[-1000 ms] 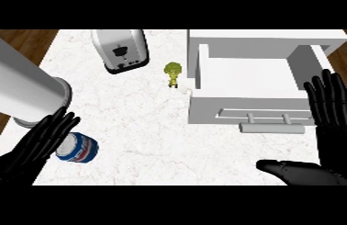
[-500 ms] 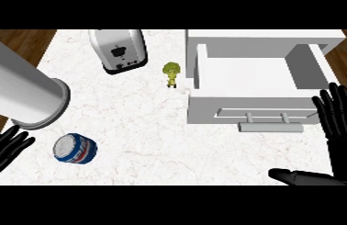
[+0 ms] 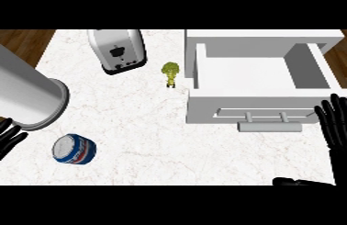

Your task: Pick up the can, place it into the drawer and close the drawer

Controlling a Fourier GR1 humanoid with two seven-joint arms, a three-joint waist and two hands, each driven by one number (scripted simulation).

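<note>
Fingers: right hand (image 3: 335,127) straight, spread, right of the open drawer (image 3: 257,77) | left hand (image 3: 9,136) relaxed, empty | can (image 3: 74,149) far left of drawer, beside left hand

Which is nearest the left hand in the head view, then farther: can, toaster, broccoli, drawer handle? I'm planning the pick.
From the left hand:
1. can, just right of it.
2. toaster, far side.
3. broccoli, mid-counter.
4. drawer handle, right side.
</note>
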